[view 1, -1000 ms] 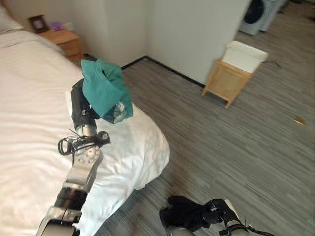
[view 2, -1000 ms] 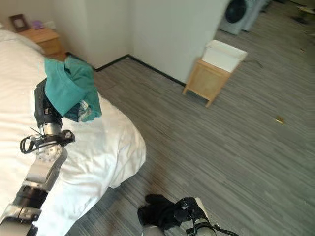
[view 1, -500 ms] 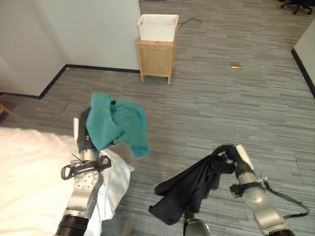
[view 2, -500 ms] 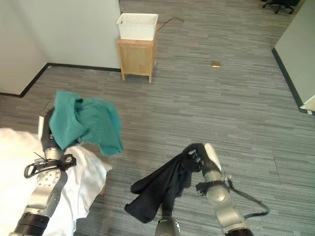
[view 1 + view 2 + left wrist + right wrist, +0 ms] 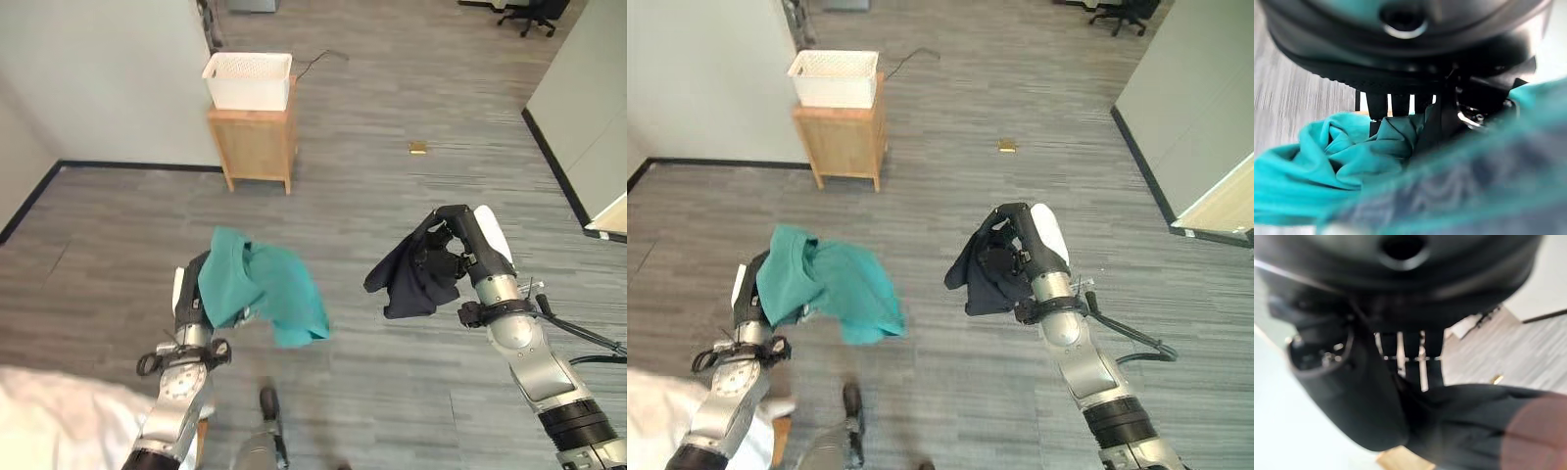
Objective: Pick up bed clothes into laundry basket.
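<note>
My left hand [image 5: 189, 302] is shut on a teal garment [image 5: 265, 294], which hangs bunched in the air above the grey floor; the same teal cloth [image 5: 1352, 152] is gripped under the curled fingers [image 5: 1393, 105] in the left wrist view. My right hand [image 5: 468, 245] is shut on a black garment [image 5: 411, 279], raised at about the same height to the right. Black cloth [image 5: 1474, 426] is drawn up under those fingers [image 5: 1410, 362]. A white laundry basket [image 5: 247, 79] stands on a small wooden cabinet [image 5: 257, 143] by the far wall.
A corner of the white bed [image 5: 59, 431] lies at the lower left. A small brown object [image 5: 418, 148] lies on the floor to the right of the cabinet. An office chair [image 5: 529, 12] stands at the far right. A light wall [image 5: 588, 88] runs along the right.
The whole view has swung right, away from the bed, so the basket is now ahead. My right hand has lifted the black garment higher and bunched it. The teal garment stays held.
</note>
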`<state>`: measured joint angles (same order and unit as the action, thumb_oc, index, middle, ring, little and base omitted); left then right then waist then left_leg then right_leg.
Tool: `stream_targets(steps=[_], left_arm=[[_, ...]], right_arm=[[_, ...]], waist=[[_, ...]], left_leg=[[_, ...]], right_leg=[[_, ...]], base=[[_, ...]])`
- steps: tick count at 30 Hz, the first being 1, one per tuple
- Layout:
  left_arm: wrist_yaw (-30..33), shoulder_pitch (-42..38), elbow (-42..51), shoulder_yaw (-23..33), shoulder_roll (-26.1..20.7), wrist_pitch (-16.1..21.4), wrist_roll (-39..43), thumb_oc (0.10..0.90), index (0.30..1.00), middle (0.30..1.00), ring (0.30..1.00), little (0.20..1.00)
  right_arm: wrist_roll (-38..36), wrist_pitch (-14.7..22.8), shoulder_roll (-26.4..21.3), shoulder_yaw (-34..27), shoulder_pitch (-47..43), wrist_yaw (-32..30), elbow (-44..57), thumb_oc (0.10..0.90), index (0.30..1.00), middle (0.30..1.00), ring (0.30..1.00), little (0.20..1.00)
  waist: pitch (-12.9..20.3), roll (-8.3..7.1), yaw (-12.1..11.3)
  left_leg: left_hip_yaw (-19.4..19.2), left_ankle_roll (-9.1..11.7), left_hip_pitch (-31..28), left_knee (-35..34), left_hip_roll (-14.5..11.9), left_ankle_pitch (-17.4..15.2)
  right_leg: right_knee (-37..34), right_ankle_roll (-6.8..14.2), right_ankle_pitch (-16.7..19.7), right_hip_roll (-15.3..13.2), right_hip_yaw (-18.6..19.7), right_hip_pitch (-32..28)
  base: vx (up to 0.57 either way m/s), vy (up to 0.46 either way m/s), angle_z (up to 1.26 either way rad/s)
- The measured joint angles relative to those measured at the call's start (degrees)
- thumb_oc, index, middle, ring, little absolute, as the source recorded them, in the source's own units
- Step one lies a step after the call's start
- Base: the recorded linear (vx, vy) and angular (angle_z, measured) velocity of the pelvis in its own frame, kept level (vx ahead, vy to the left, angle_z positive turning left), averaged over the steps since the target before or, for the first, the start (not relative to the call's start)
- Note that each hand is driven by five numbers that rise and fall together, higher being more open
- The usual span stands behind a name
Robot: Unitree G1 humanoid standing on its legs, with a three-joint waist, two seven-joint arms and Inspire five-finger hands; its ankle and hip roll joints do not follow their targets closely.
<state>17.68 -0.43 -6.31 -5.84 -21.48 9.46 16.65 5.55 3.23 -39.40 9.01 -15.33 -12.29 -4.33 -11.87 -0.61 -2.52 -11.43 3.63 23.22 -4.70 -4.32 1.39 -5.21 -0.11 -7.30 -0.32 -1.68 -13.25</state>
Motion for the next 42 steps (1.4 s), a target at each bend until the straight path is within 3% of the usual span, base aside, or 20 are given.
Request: stream_targets(steps=[3, 4, 5, 7, 10, 12, 14, 17, 19, 24, 27, 28, 29, 31, 32, 34, 36, 37, 39, 42], left_arm=[[1.2, 0.9, -1.7, 0.6, -1.0, -0.6, -1.6, 0.400, 0.300, 0.300, 0.300, 0.300], [1.3, 3.6, -0.7, 2.4, -0.7, -1.0, -2.6, 0.400, 0.300, 0.300, 0.300, 0.300], [1.7, 4.6, 0.1, 4.2, -1.2, -1.1, -2.9, 0.400, 0.300, 0.300, 0.300, 0.300], [2.6, 3.3, 0.0, 6.0, -3.4, -2.3, -4.3, 0.400, 0.300, 0.300, 0.300, 0.300], [3.0, 1.9, -0.3, 8.3, -4.1, -3.1, -6.6, 0.400, 0.300, 0.300, 0.300, 0.300], [3.4, 0.7, -0.3, 9.5, -4.5, -3.6, -7.4, 0.400, 0.300, 0.300, 0.300, 0.300], [3.4, 0.1, 0.3, 9.7, -4.7, -3.5, -7.7, 0.400, 0.300, 0.300, 0.300, 0.300], [3.6, -2.4, 2.7, 10.6, -4.6, -3.0, -8.1, 0.400, 0.300, 0.300, 0.300, 0.300], [4.3, -5.5, 2.1, 11.0, -4.0, -2.9, -8.4, 0.400, 0.300, 0.300, 0.300, 0.300], [3.0, -3.3, 2.2, 8.6, -3.2, -2.8, -9.5, 0.400, 0.300, 0.300, 0.300, 0.300], [3.4, -2.2, -1.3, 8.4, -1.0, -2.8, -9.8, 0.400, 0.300, 0.300, 0.300, 0.300], [3.3, -2.0, -2.9, 8.4, -0.2, -3.0, -9.4, 0.400, 0.300, 0.300, 0.300, 0.300], [2.9, -1.2, -3.0, 8.1, 0.1, -3.1, -9.4, 0.400, 0.300, 0.300, 0.300, 0.300], [2.7, 1.4, -2.4, 8.1, 0.9, -3.1, -8.7, 0.400, 0.300, 0.300, 0.300, 0.300], [2.6, 1.7, -2.3, 8.2, 0.5, -2.9, -8.2, 0.400, 0.300, 0.300, 0.300, 0.300], [3.0, 2.5, -2.5, 9.1, 0.5, -2.7, -7.1, 0.400, 0.300, 0.300, 0.300, 0.300], [3.1, 2.9, -2.5, 10.1, 0.1, -2.5, -6.6, 0.400, 0.300, 0.300, 0.300, 0.300], [3.2, 3.3, -2.3, 10.6, -0.5, -1.4, -6.4, 0.400, 0.300, 0.300, 0.300, 0.300], [2.5, 4.6, -2.5, 10.1, -0.2, -1.2, -6.0, 0.400, 0.300, 0.300, 0.300, 0.300], [1.7, 7.7, -5.1, 8.6, -0.1, -1.0, -5.4, 0.400, 0.300, 0.300, 0.300, 0.300]], right_arm=[[0.0, 0.0, -1.7, -0.9, 3.0, -0.5, -0.1, 0.400, 0.300, 0.300, 0.300, 0.300], [0.1, -0.1, -2.5, -0.9, 5.0, -0.4, 0.2, 0.400, 0.300, 0.300, 0.300, 0.300], [0.0, -0.1, -1.4, -0.9, 5.5, -0.5, 0.3, 0.400, 0.300, 0.300, 0.300, 0.300], [0.3, -0.2, -0.7, -2.3, 6.5, -0.1, 1.9, 0.400, 0.300, 0.300, 0.300, 0.300], [1.2, -0.2, 1.4, -2.8, 7.3, 0.2, 2.7, 0.400, 0.300, 0.300, 0.300, 0.300], [2.3, -0.2, 2.8, -2.8, 7.4, 0.3, 3.5, 0.400, 0.300, 0.300, 0.300, 0.300], [2.6, -0.2, 2.6, -3.6, 6.6, 0.3, 5.0, 0.400, 0.300, 0.300, 0.300, 0.300], [2.6, 0.0, -0.5, -4.6, 5.4, 0.1, 8.7, 0.400, 0.300, 0.300, 0.300, 0.300], [2.7, 0.8, -2.4, -5.7, 3.8, 0.0, 11.5, 0.400, 0.300, 0.300, 0.300, 0.300], [2.7, 1.3, -5.4, -6.1, 0.8, -0.4, 11.6, 0.400, 0.300, 0.300, 0.300, 0.300], [3.1, 1.2, -11.0, -5.7, -4.1, -0.6, 11.0, 0.400, 0.300, 0.300, 0.300, 0.300], [3.1, 1.1, -16.0, -2.5, -9.7, -0.5, 8.9, 0.400, 0.300, 0.300, 0.300, 0.300], [3.2, 1.1, -17.9, -1.8, -12.2, -0.3, 8.0, 0.400, 0.300, 0.300, 0.300, 0.300], [3.1, 1.3, -18.7, -3.1, -16.5, -1.8, 7.6, 0.400, 0.300, 0.300, 0.300, 0.300], [3.1, 1.6, -19.1, -3.3, -18.2, -3.2, 7.1, 0.400, 0.300, 0.300, 0.300, 0.300], [4.0, 1.3, -22.1, -1.2, -23.6, -3.4, 6.5, 0.400, 0.300, 0.300, 0.300, 0.300], [5.8, 1.3, -26.7, 2.1, -29.4, -5.1, 7.0, 0.400, 0.300, 0.300, 0.300, 0.300], [7.1, 1.6, -28.8, 2.6, -36.1, -7.7, 7.0, 0.400, 0.300, 0.300, 0.300, 0.300], [7.1, 1.6, -30.7, 5.4, -39.5, -8.7, 5.7, 0.400, 0.300, 0.300, 0.300, 0.300], [7.0, 2.1, -32.4, 6.9, -40.9, -9.2, 2.3, 0.400, 0.300, 0.300, 0.300, 0.300]], waist=[[0.4, -0.49, -1.9], [1.7, -0.58, -2.5], [2.4, -3.53, -2.5], [1.9, -7.52, -3.0], [0.9, -9.28, -2.9], [-0.2, -8.38, -2.7], [-2.0, -5.43, -2.7], [-2.0, -1.68, -0.6], [-3.3, 0.07, 2.6], [-2.4, -2.21, 4.8], [-0.3, -0.97, 4.6], [-0.5, -0.57, 4.4], [-0.6, -0.81, 4.1], [-1.7, -2.73, 5.1], [-2.2, -3.74, 5.1], [-2.9, -5.14, 2.8], [-3.5, -6.51, 2.9], [-4.6, -8.27, 1.2], [-4.6, -8.77, 1.1], [-3.4, -6.42, 0.7]], left_leg=[[-1.3, -0.6, 3.6, 2.5, -0.4, 0.3], [-2.7, -5.5, 2.3, 5.6, -2.1, 1.8], [-4.3, -6.8, 2.4, 7.0, -0.8, 7.7], [-5.5, -8.0, 2.1, 11.4, 2.3, 9.8], [-7.0, -9.0, -5.3, 9.9, 4.7, 6.2], [-6.6, -10.1, -13.8, 7.3, 6.2, 2.3], [-6.3, -9.7, -19.8, 4.6, 5.8, 1.5], [-0.1, -8.3, -24.3, 3.6, 4.5, -1.6], [3.8, -6.6, -25.9, 1.9, 3.4, -0.7], [7.1, -1.6, -36.0, 0.3, 5.4, -5.5], [9.1, 2.2, -40.1, 1.6, 0.0, -11.0], [8.4, 5.2, -39.9, 4.8, -1.9, -9.0], [8.4, 6.0, -39.8, 7.2, -2.6, -7.8], [8.5, 5.6, -37.9, 13.9, -4.0, -9.6], [9.7, 5.5, -36.3, 16.0, -2.8, -1.3], [10.3, 9.3, -30.5, 32.9, -2.8, 3.8], [11.9, 8.3, -23.1, 44.5, -2.6, 1.3], [9.3, 6.4, -13.9, 42.0, -3.5, -4.2], [4.4, 4.6, -12.6, 31.0, -4.4, -5.5], [-1.0, 2.2, -12.2, 10.6, -5.1, 2.6]], right_leg=[[0.1, 2.2, -5.7, -1.9, 0.5, -7.7], [1.0, 4.2, -7.8, -2.7, 1.4, -11.5], [3.8, 5.3, -8.9, -5.5, 1.4, -10.8], [9.9, 8.0, -2.7, -9.9, 0.3, -9.1], [27.4, 16.1, 5.6, -13.1, 0.5, -1.9], [48.2, 15.1, 11.4, -13.5, 0.0, 7.0], [54.3, 13.0, 7.2, -16.6, -8.1, 11.4], [46.4, 12.5, -0.6, -16.2, -15.8, 19.6], [31.8, 7.5, -2.6, -10.8, -17.2, 23.2], [7.5, 5.3, 10.8, -6.8, -15.5, 30.2], [4.9, 2.3, 22.2, -2.5, -11.2, 29.5], [7.7, -2.9, 19.5, -0.6, -11.5, 28.8], [8.2, -4.1, 18.3, -0.2, -11.8, 27.5], [6.5, -5.4, 17.0, -0.1, -10.0, 21.6], [6.4, -5.8, 14.7, 0.1, -9.3, 19.3], [4.5, -6.0, 13.5, 0.4, -9.2, 15.1], [1.7, -6.6, 12.9, -0.6, -9.4, 11.8], [0.6, -6.6, 12.6, -0.9, -9.3, 9.8], [0.0, -4.9, 9.5, -1.5, -10.2, 7.1], [0.0, -1.6, 6.8, -0.5, -12.1, 2.8]], base=[[0.56, 0.140, -0.55], [0.42, 0.149, -0.54], [0.59, 0.169, -0.60], [0.67, 0.174, -0.38], [0.51, 0.189, -0.15], [0.59, 0.197, -0.11], [0.48, 0.073, 0.10], [0.67, 0.003, 0.48], [0.37, -0.074, 1.05], [0.49, -0.094, 1.01], [0.55, -0.216, 0.70], [0.32, -0.176, 0.18], [0.20, -0.119, 0.13], [0.17, -0.219, 0.32], [0.24, -0.328, 0.20], [0.13, -0.198, -0.36], [0.15, -0.061, -0.05], [0.23, 0.066, 0.12], [0.25, 0.111, 0.20], [0.19, 0.136, 0.09]])
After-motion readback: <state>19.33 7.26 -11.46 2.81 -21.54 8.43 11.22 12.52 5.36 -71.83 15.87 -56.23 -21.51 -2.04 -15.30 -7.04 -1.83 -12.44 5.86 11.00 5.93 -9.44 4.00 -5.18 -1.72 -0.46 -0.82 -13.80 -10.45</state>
